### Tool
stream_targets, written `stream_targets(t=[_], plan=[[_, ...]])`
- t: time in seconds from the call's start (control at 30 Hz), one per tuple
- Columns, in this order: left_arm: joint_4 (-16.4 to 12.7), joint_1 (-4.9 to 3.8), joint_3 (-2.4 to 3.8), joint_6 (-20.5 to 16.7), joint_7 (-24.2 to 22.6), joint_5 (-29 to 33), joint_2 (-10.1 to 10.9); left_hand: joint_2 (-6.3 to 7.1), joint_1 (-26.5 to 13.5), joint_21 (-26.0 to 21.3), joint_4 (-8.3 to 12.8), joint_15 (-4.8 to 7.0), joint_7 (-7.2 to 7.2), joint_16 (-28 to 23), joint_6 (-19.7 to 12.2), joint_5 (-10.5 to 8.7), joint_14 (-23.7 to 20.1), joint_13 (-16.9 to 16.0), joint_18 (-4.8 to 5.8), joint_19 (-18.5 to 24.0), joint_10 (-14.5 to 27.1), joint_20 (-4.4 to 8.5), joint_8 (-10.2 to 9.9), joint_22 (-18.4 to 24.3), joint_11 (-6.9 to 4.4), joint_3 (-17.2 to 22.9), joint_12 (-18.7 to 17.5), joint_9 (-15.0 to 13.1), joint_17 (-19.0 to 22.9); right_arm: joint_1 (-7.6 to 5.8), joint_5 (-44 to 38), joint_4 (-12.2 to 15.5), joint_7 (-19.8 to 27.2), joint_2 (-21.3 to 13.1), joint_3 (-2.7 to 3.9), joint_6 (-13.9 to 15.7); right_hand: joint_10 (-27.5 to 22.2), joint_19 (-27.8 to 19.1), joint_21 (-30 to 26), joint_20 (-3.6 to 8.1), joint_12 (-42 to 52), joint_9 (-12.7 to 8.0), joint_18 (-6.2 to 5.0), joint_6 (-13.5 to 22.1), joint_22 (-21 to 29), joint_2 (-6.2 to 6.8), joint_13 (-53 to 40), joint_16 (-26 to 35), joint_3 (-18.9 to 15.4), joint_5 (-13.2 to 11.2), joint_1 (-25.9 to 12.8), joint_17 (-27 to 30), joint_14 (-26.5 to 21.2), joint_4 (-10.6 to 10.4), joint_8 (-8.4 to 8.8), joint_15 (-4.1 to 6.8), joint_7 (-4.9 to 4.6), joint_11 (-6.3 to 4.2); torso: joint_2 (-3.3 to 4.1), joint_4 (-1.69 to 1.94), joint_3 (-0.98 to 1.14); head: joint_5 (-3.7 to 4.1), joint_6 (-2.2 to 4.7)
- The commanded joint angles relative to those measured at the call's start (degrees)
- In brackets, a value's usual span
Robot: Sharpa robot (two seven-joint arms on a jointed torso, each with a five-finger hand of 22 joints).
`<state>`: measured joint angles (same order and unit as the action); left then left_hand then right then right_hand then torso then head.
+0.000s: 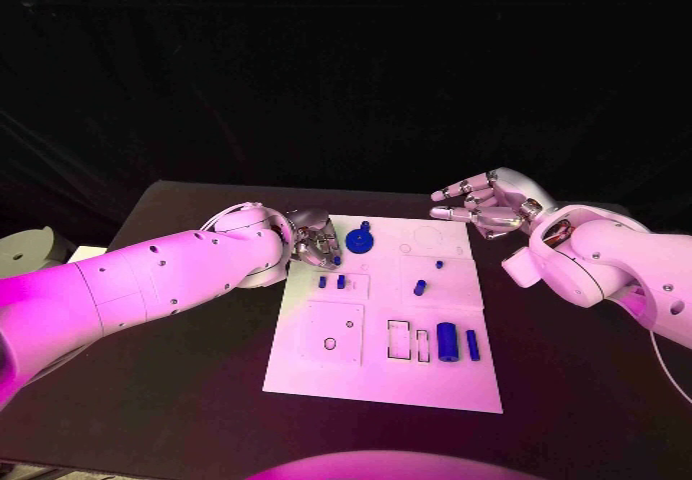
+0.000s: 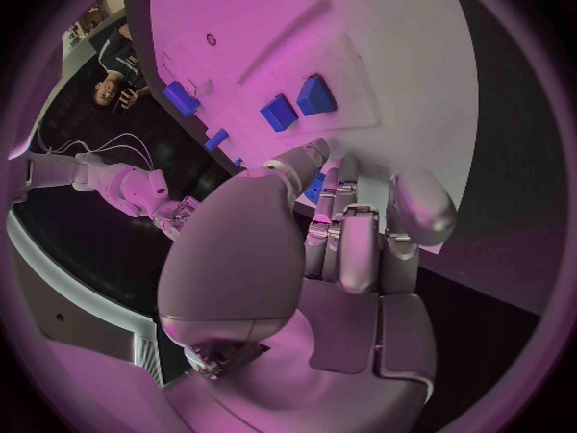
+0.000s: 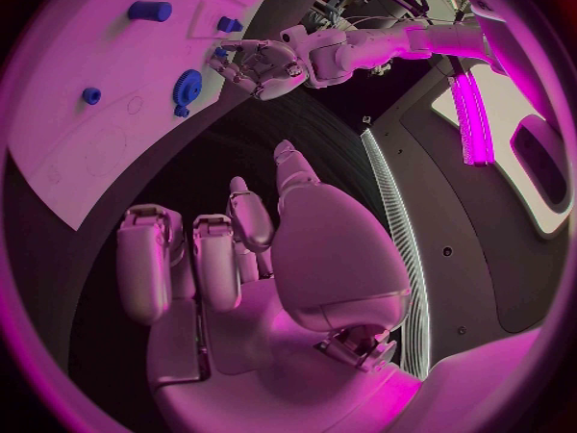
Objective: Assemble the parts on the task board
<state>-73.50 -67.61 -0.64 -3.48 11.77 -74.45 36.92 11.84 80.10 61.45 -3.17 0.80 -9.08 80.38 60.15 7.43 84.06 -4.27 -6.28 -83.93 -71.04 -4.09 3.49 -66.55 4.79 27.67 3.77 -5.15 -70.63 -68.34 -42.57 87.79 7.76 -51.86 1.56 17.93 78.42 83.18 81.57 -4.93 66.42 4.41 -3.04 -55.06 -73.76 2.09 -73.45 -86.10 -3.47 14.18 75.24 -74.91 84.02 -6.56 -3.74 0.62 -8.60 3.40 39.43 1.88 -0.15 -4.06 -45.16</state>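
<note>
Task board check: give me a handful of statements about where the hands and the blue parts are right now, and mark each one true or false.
1. The left hand is at the far left corner of the task board. True.
2. The right hand holds a blue part. False: it hovers beyond the board's far right corner, off the board, with nothing in it.
3. A blue gear lies on the board's far end, close to the left hand. True.
4. The blue cylinder stands near the board's far edge. False: it sits in the near right part, beside a slimmer blue bar.
5. The board is stacked on a red tray. False: it lies directly on the black table.
</note>
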Motion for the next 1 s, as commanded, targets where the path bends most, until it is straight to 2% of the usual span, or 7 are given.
stream_targets(t=[0.03, 0.4, 0.53, 0.67, 0.83, 0.93, 1.0], plan=[[-0.04, -0.01, 0.03, 0.15, 0.17, -0.01, -0.04, 0.1, -0.29, -0.16, -0.13, -0.3, 0.02, 0.12, -0.31, -0.15, 2.34, 0.05, 0.64, -1.24, 0.41, -0.44, -0.06, -0.04, -0.07, 0.37, -0.23, 0.05, 0.05, 0.04, -0.22, 0.01, 0.2, 0.03, 0.0, -0.81, -0.13, -0.36, -0.36, 0.02, 0.0, 0.05, -0.41, -0.37, 0.03, -0.37, 0.04, 0.2, -0.36, 0.28, 0.01, -9.24, 4.54, 0.12, -0.25, 0.39, 0.16, -0.03, -0.02, -0.02, -0.01, -0.04, -0.01], [-0.38, -0.02, 0.03, 0.01, 0.08, 0.57, 0.57, 0.31, -0.31, -0.27, 0.07, -0.4, -0.06, 0.04, -0.66, -0.14, 2.27, 0.12, 0.61, -1.18, 0.83, -0.56, 0.04, 0.0, 0.05, 0.56, -0.26, 0.33, 0.28, 0.05, -1.03, -0.71, -0.92, -0.02, 0.0, -1.54, -1.2, -0.64, -0.74, 0.03, -1.94, 0.06, -0.55, -0.4, 0.67, -0.52, 1.4, 0.53, -0.4, 0.16, 0.27, -8.81, 4.43, 0.28, -0.25, 0.4, 0.17, -0.04, -0.09, 0.02, -0.04, 0.1, 0.01], [-0.95, -0.04, 0.05, -0.29, -0.59, 2.42, 1.86, 0.31, -0.12, -0.08, 0.33, -0.46, -0.12, 0.04, -0.49, -0.07, 2.24, 0.16, 0.64, -1.18, 1.12, -0.64, 0.21, -0.19, 0.11, 0.85, -0.24, 0.44, 0.34, 0.05, -4.97, -2.05, -3.16, -0.08, 0.0, -2.38, -14.71, -3.16, -4.32, 0.3, -27.98, 0.18, -1.68, -1.26, 6.35, -2.26, 19.94, 3.69, 0.96, -0.81, 3.04, -5.04, 3.3, 1.38, -0.47, 0.69, 0.34, -0.21, -0.12, -0.03, -0.08, 0.22, 0.11], [-1.97, -0.08, 0.15, -3.34, -4.19, 7.56, 3.91, -0.17, 0.56, 0.01, 0.95, -0.46, 0.15, 0.03, 0.94, 0.12, 2.16, 0.12, 0.62, -0.99, 1.23, -0.75, 0.89, -0.37, 0.01, 1.86, -0.07, 0.4, 0.49, 0.07, -11.23, -3.35, -5.4, -0.11, 0.0, -3.44, -18.65, -3.59, -6.01, 0.43, -41.63, 0.27, -2.05, -3.11, 8.61, -2.71, 32.22, 6.23, 3.98, -1.07, 6.41, -2.25, 2.9, 2.58, -0.65, 0.55, 0.17, 0.14, -0.07, 0.0, 0.0, 0.37, 0.28], [-3.4, -0.14, 0.23, -11.38, -16.7, 31.41, 6.97, -0.43, 0.37, -13.32, 1.89, -1.06, -0.58, -7.64, 1.63, 0.19, -3.13, 0.33, -1.74, 4.25, 2.91, -1.43, 0.88, 9.38, 0.69, 3.84, 0.35, 0.97, 13.91, 0.35, -26.21, -3.75, -10.03, -0.16, 0.0, -5.07, -17.2, -2.8, -5.97, 0.05, -52.44, 0.2, -1.92, -5.58, 8.33, -1.32, 46.0, 6.96, 8.44, -2.8, 8.42, -1.42, 3.17, 3.59, -0.54, 0.25, 0.34, 0.44, -0.15, 0.13, 0.02, 0.8, 0.71], [-4.52, -0.14, 0.15, -12.52, -23.91, 50.42, 8.21, -1.23, 0.18, -24.15, 2.19, -1.27, -0.76, -14.06, 1.65, 0.22, -8.36, 0.29, -3.58, 9.28, 3.4, -1.77, 0.86, 17.15, 0.93, 4.34, 0.9, 1.18, 24.11, 0.73, -35.34, -3.16, -12.74, -0.1, 0.01, -5.99, -16.18, -2.63, -6.01, 0.03, -54.87, 0.21, -1.93, -6.72, 8.34, -0.52, 50.14, 7.15, 10.23, -3.15, 8.57, -1.13, 3.22, 3.77, -0.55, 0.24, 0.86, 0.35, -0.09, 0.07, -0.05, 1.29, 0.89], [-5.53, -0.13, 0.02, -11.16, -27.33, 61.95, 8.93, -1.45, -0.09, -26.11, 2.22, -1.29, -0.79, -15.08, 1.79, 0.17, -9.36, 0.16, -3.95, 10.36, 3.03, -1.82, 0.98, 18.52, 0.84, 4.02, 1.44, 1.17, 25.8, 1.03, -40.69, -2.65, -14.25, 0.0, 0.01, -6.65, -15.16, -2.52, -6.03, -0.03, -56.08, 0.2, -1.88, -7.42, 8.34, 0.03, 52.71, 7.3, 11.45, -3.53, 8.46, -0.88, 3.24, 3.74, -0.48, 0.37, 1.12, 0.13, -0.06, 0.06, -0.08, 1.68, 1.02]])
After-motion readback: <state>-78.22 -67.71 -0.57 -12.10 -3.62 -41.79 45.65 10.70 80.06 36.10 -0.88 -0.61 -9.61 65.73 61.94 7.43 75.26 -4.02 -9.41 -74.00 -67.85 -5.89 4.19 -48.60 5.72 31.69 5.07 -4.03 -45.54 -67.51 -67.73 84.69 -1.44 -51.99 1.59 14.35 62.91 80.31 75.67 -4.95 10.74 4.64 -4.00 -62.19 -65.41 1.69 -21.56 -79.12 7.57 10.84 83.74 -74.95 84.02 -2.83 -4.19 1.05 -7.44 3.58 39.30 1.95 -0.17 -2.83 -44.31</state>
